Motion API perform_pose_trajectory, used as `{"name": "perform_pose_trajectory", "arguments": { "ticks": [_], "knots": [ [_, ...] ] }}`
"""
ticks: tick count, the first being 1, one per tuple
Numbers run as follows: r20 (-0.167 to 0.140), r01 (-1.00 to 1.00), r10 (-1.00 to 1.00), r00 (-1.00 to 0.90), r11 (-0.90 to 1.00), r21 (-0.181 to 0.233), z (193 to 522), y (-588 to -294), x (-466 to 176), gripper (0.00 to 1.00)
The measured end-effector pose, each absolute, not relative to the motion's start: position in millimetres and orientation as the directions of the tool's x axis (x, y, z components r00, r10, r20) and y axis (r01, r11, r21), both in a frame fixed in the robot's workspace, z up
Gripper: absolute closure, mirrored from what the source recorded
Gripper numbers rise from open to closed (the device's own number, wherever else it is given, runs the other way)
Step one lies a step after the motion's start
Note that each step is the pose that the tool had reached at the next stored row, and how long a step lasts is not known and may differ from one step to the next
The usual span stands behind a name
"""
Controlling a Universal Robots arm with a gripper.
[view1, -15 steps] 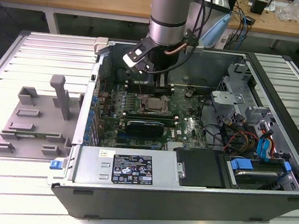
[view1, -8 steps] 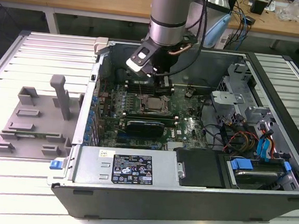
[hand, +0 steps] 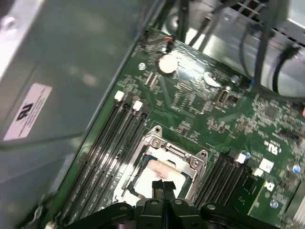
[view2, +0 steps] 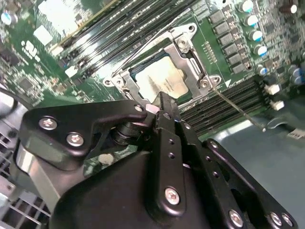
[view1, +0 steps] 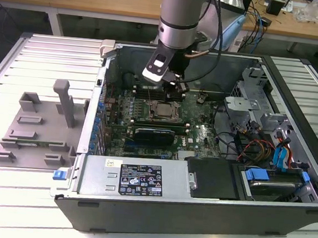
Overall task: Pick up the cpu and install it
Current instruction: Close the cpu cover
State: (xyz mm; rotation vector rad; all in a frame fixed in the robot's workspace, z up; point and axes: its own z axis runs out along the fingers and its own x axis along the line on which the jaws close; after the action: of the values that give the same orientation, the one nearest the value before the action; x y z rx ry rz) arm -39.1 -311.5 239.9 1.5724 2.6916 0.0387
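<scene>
I see the cpu [view1: 161, 110] seated in its socket frame [view2: 190, 52] on the motherboard [view1: 202, 131], mid-case. My gripper [hand: 163, 187] hangs just over it, toward eleven o'clock in the exterior view, jaws pressed together on nothing. A grey fixture plate [view1: 36, 125] lies at nine o'clock of the computer case [view1: 140, 206]

My arm [view1: 179, 15], top centre in the exterior view, is a silver-grey cylinder, black-ringed, with a white block [view1: 155, 68] and black cable [view1: 219, 41]. My gripper [view2: 163, 104] is matte black links with silver screws [view2: 171, 195].
</scene>
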Motion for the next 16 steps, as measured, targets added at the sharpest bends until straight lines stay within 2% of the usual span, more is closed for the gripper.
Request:
{"name": "perform_pose_trajectory", "arguments": {
  "ticks": [16],
  "knots": [
    [-0.009, 0.627, 0.628, -0.779, 0.778, 0.033, 240.0, -311.6, -39.1, 0.89]
  ]
}}
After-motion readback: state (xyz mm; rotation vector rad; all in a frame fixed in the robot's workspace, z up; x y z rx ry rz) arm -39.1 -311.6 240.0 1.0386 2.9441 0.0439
